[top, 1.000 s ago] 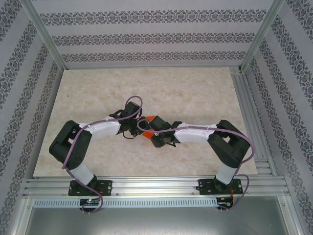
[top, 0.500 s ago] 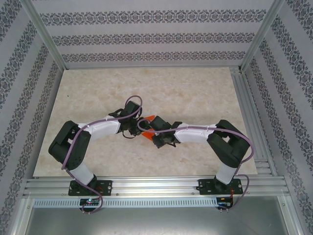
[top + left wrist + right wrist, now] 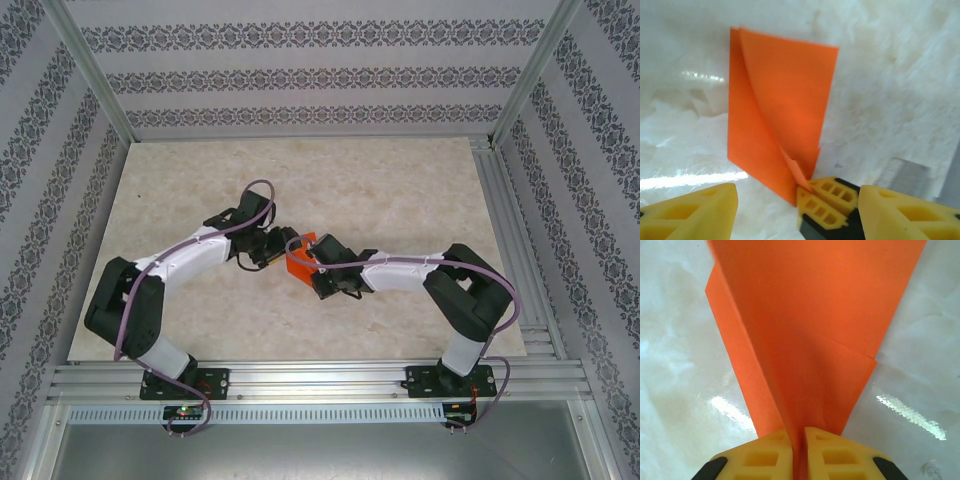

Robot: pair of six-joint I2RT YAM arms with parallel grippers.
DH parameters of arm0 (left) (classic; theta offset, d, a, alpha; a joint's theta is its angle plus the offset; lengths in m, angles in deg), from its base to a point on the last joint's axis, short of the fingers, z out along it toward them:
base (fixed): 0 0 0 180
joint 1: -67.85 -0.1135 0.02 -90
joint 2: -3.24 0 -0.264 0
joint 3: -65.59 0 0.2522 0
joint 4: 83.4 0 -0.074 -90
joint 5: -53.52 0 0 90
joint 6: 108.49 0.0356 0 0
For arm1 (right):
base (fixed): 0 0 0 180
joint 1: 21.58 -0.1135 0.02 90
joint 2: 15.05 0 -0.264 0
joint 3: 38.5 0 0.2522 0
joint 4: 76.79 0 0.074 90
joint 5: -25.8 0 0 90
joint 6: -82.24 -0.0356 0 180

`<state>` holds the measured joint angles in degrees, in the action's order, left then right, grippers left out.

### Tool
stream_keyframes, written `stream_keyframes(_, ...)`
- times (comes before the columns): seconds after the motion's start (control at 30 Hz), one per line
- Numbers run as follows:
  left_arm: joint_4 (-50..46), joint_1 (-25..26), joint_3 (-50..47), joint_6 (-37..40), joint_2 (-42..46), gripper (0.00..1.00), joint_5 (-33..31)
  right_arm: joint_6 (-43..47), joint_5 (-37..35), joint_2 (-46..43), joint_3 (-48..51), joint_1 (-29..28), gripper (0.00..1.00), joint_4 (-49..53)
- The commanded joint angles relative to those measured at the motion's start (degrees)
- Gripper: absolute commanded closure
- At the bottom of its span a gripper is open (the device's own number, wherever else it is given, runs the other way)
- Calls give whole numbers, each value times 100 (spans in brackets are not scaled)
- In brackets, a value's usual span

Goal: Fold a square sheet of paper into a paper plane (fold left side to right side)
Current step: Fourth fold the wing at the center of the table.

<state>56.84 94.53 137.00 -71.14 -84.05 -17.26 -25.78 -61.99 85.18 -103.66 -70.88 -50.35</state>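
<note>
- Right gripper (image 3: 798, 452): two yellow ribbed fingers (image 3: 765, 460) pressed together, pinching the narrow end of the bright orange folded paper plane (image 3: 805, 330). Its wrist view shows the centre crease running straight into the grip.
- Left gripper (image 3: 797, 197): yellow fingers spread wide, holding nothing. Its wrist view shows the plane's far outline, one flap lifted and curling, with the right gripper clamped on the near tip.
- Top view: plane sits mid-table on the pale marble-patterned tabletop (image 3: 400, 190), between the grippers.
- Count: one plane, two grippers.

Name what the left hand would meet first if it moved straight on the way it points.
Probably the paper plane, near the tip pinched by the right hand; depth is unclear.
</note>
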Motion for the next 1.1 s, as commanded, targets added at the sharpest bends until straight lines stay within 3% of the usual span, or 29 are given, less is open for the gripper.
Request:
stream_keyframes(0.0, 587, -213, -362, -217, 406, 35, 125, 29, 366, 172, 248, 0, 87, 176)
stream_keyframes(0.2, 1135, -334, -1171, -499, 616, 41, 202, -66, 605, 148, 391, 173, 90, -31)
stream_keyframes(0.4, 2404, -231, -1631, -943, 211, 47, 723, -161, 920, 114, 545, 311, 90, -286)
stream_keyframes(0.73, 3139, 226, -1342, -1292, -884, 57, 803, -327, 1327, 129, 815, 549, 90, -692)
stream_keyframes(1.07, 3186, 340, -1068, -1320, -1322, 58, 820, -320, 1431, 173, 868, 610, 90, -772)
